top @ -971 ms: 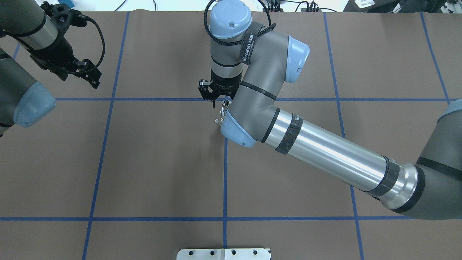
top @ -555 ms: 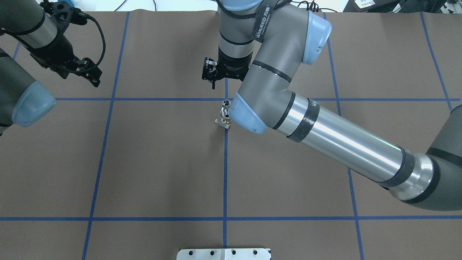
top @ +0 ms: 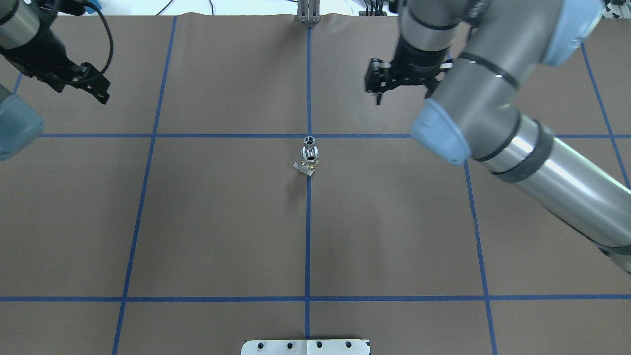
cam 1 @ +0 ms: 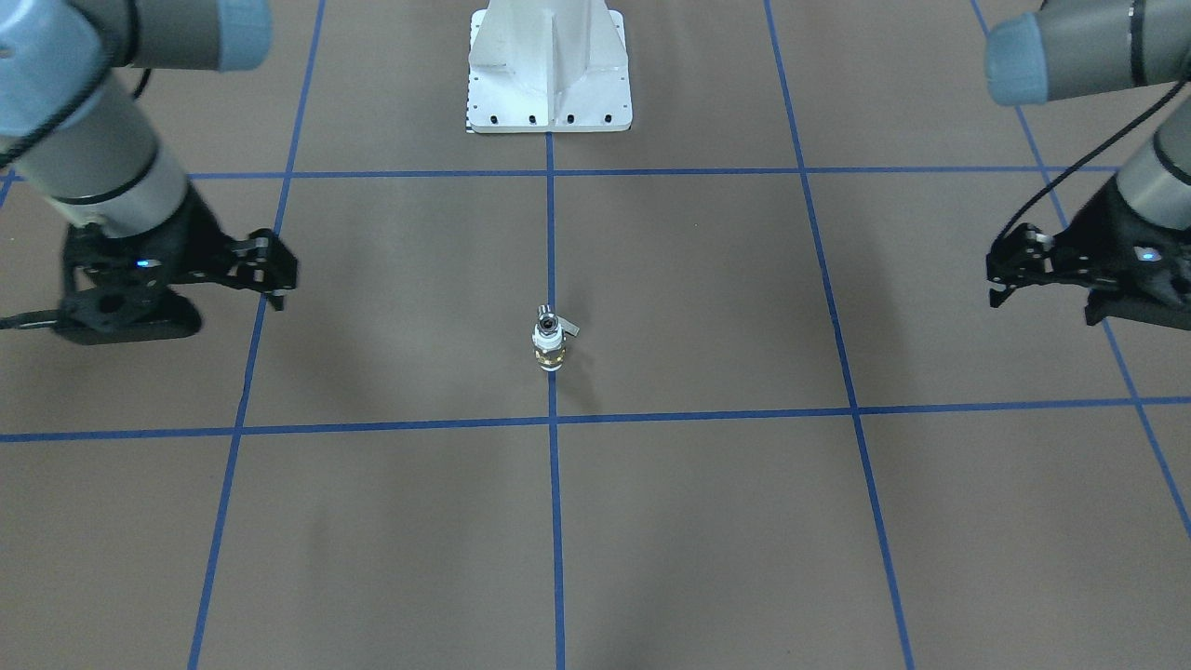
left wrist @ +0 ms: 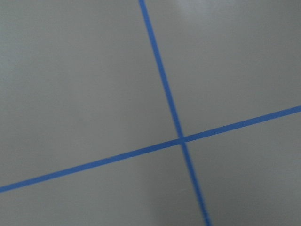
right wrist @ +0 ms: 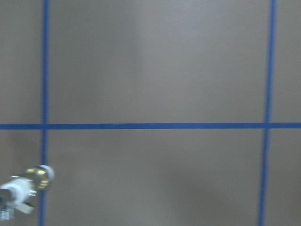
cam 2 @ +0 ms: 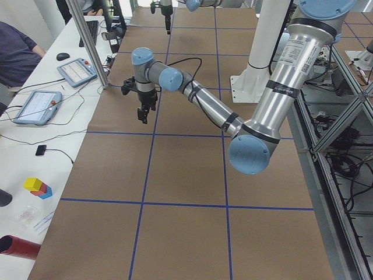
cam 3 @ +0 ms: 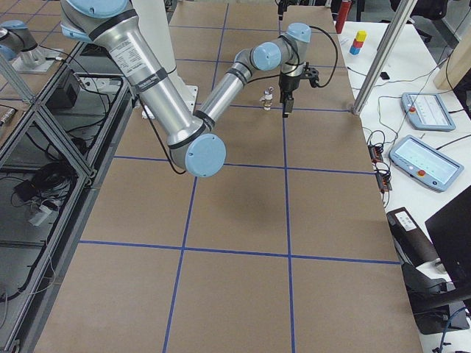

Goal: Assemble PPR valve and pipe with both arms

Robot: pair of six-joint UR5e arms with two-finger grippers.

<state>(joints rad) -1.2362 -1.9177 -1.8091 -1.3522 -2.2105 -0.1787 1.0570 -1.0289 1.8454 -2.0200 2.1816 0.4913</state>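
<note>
Valve (top: 309,159): stands upright on the centre line of blue tape (top: 307,231) across the brown mat (top: 222,212), just on the robot's side of a tape crossing; brass middle, white collars, pale lever (cam 1: 568,328) turned to the robot's left; touched by neither gripper; shows again, blurred, as valve (right wrist: 26,184) at the lower left corner of the right wrist view. Pipe (cam 1: 547,320): short silver tube, appears seated in the valve's top end with its open mouth up; joint too small to judge further. Right gripper (top: 378,96): hangs over the mat beyond the cross line, on the robot's right of the centre line, well apart from the valve; holds nothing; the fingers are wide open. Right arm (top: 567,172): reaches in from the right edge of the overhead view, elbow cap to the right of gripper and valve but clear of both. Left gripper (top: 101,93): hangs near the far left corner of the mat, well apart from the valve; holds nothing; fingers likewise wide open. Left arm (top: 15,123): only partly in the overhead view, at its left edge. Left wrist view: bare mat and one tape crossing only. Pedestal (cam 1: 549,56): white, bolted, on the centre line at the robot's edge of the mat
</note>
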